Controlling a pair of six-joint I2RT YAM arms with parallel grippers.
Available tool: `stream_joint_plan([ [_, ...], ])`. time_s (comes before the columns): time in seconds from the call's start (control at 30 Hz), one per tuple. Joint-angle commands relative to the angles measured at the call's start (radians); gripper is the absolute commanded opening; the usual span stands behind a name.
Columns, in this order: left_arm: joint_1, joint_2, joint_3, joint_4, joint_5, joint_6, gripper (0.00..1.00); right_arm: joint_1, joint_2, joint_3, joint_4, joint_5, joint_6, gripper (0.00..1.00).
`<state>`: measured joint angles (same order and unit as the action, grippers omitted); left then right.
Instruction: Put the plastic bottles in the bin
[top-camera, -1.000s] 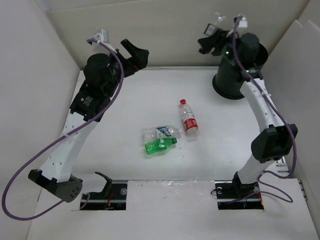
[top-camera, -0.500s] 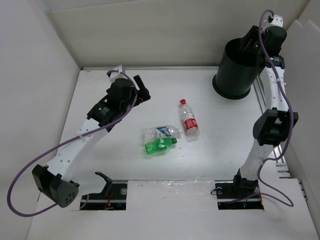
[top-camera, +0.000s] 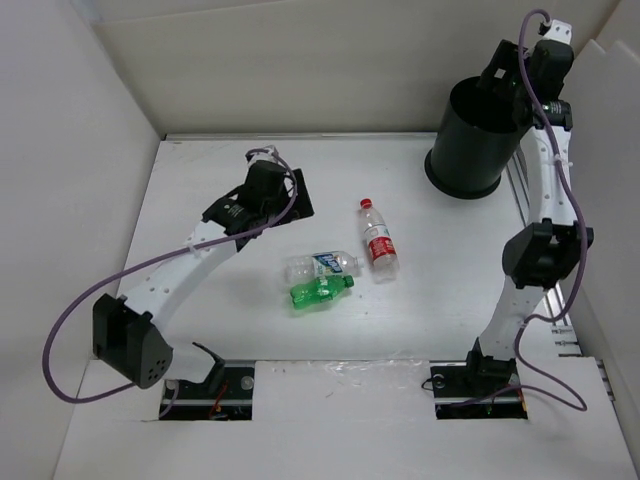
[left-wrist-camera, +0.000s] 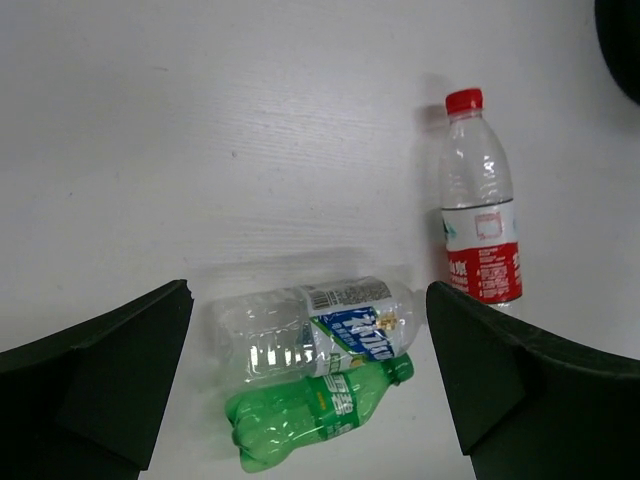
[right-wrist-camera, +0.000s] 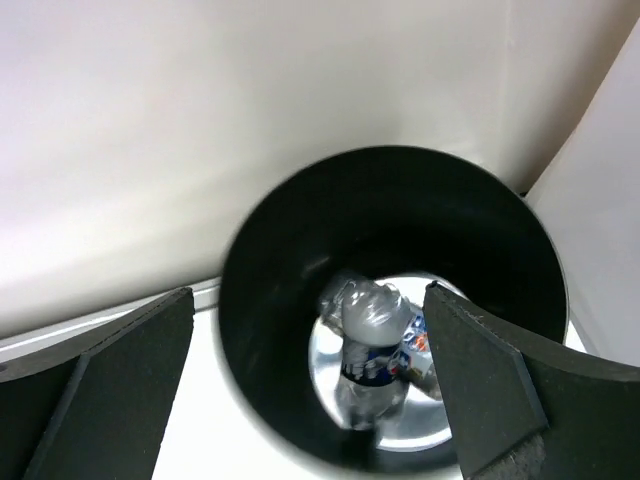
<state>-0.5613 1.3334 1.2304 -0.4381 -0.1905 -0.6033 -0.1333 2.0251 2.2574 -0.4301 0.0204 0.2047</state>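
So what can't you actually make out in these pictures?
- Right wrist view: the bottle inside the bin is blurred, and whatever lies beside or under it cannot be counted.
- Top view: the bin's inside is only darkness; its own wall hides the contents.
- Top view: the label on the red-capped bottle is too small to read.
- Left wrist view: the top right corner cuts off the bin, so only a dark sliver shows.

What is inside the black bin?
A blurred clear bottle with a dark label, and part of a second bottle beside it. My right gripper's finger hides part of the black bin's floor.
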Motion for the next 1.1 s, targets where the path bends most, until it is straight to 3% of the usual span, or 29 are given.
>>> stream_joint_plan([
  [0.0,0.0,0.055,0.041,0.027,0.104,0.103,1.0,0.058,-0.188,-0.019,-0.042,0.052,-0.014,1.0],
  [0.07,-0.028,0.087,0.059,0.018,0.14,0.149,1.0,0.089,-0.267,-0.115,-0.018,0.037,-0.014,1.0],
  [0.3,-0.297,0.312,0.213,-0.155,-0.116,0.197,1.0,0.173,-0.613,-0.583,0.089,-0.106,-0.014,1.0],
  [0.43,-0.348,0.377,0.241,-0.229,-0.2,0.085,1.0,0.207,-0.784,-0.835,0.151,-0.149,-0.014,1.0],
  [0.7,-0.348,0.262,0.218,-0.243,-0.167,-0.298,1.0,0.207,-0.968,-0.911,0.142,-0.139,-0.014,1.0],
  [0.83,-0.39,0.237,0.193,-0.258,-0.138,-0.311,1.0,0.207,-0.991,-0.92,0.122,-0.195,-0.014,1.0],
  [1.07,-0.483,0.237,0.147,-0.269,-0.115,-0.156,1.0,0.228,-1.046,-0.97,0.122,-0.229,-0.014,1.0],
])
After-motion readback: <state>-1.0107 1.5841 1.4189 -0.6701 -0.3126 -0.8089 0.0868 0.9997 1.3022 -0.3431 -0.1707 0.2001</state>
